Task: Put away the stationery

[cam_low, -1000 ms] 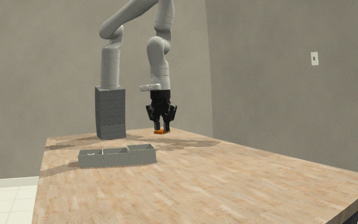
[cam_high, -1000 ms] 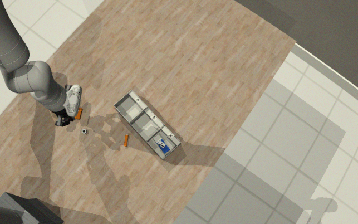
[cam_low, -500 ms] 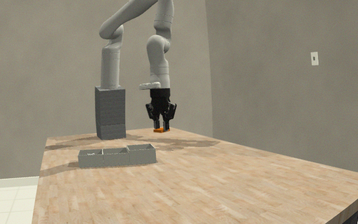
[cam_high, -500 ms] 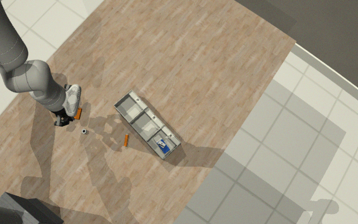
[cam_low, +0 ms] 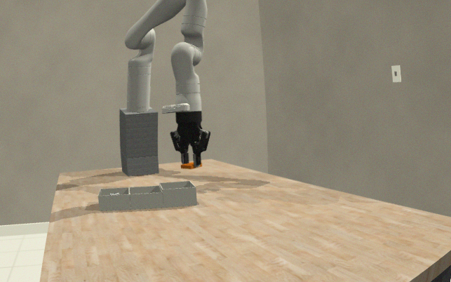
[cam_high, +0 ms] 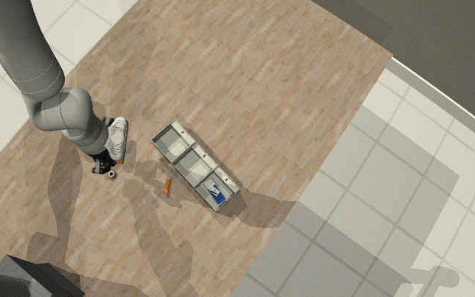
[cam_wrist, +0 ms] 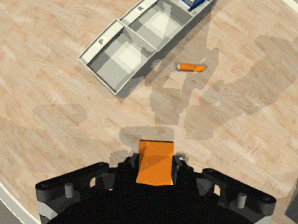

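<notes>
Top view, 12 o'clock at its upper edge: bin X [cam_high: 227, 179] [cam_low: 115, 203] [cam_wrist: 204, 10], one, holding a blue item [cam_high: 219, 196] [cam_wrist: 194, 5] and a small white piece [cam_high: 214, 190] [cam_low: 114, 193]; bin R [cam_high: 204, 156] [cam_low: 146, 198] [cam_wrist: 141, 8] and bin P [cam_high: 182, 132] [cam_low: 179, 196] [cam_wrist: 101, 41] adjoin in a row towards 10 o'clock. Orange stick [cam_high: 167, 186] [cam_wrist: 191, 67], one, lying near bin X at its 9 o'clock. Metal nut [cam_high: 111, 174] [cam_wrist: 181, 157], one, farther out beyond the stick. Tabletop [cam_high: 269, 92] [cam_low: 255, 238] [cam_wrist: 45, 60]: broad wood from the bins towards 1 o'clock; nearest edge to bin X at 4 o'clock, well apart. Obscured: much of the orange block from above, under the arm; all of the nut in the wrist view, where bin X is also cut off; the white piece's kind, unreadable. Gripper [cam_high: 111, 159] [cam_low: 191, 161] [cam_wrist: 155, 162], one, pointing down, fingers partly open and clasping the orange block [cam_high: 120, 161] [cam_low: 187, 165] [cam_wrist: 155, 162], raised above the wood.
</notes>
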Robot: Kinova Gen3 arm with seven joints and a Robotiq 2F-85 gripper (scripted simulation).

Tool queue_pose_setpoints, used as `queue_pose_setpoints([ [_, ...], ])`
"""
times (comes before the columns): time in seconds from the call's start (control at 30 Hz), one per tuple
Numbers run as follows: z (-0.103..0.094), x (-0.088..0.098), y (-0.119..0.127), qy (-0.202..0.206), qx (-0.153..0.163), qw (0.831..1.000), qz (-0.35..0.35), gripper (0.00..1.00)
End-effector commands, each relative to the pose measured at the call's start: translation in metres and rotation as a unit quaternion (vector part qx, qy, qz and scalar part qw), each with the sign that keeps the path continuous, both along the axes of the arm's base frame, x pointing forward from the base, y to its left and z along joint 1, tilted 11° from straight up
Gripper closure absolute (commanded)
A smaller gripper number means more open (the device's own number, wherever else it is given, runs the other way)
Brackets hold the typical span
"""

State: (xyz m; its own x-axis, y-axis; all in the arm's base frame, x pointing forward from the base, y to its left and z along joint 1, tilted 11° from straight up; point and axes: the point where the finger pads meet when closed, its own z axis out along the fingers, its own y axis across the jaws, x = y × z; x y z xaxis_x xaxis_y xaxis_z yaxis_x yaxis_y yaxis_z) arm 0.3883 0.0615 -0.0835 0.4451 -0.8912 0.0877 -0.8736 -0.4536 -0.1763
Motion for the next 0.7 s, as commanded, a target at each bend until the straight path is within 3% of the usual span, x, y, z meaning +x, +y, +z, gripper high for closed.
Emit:
queue_pose_setpoints([
  [0.0, 0.002, 0.009, -0.028, -0.001, 0.002, 1.000, -0.021, 0.65],
  [0.13, 0.003, 0.012, -0.039, -0.001, 0.002, 1.000, -0.021, 0.65],
  [0.67, 0.008, 0.036, -0.126, -0.002, 0.002, 1.000, -0.021, 0.65],
])
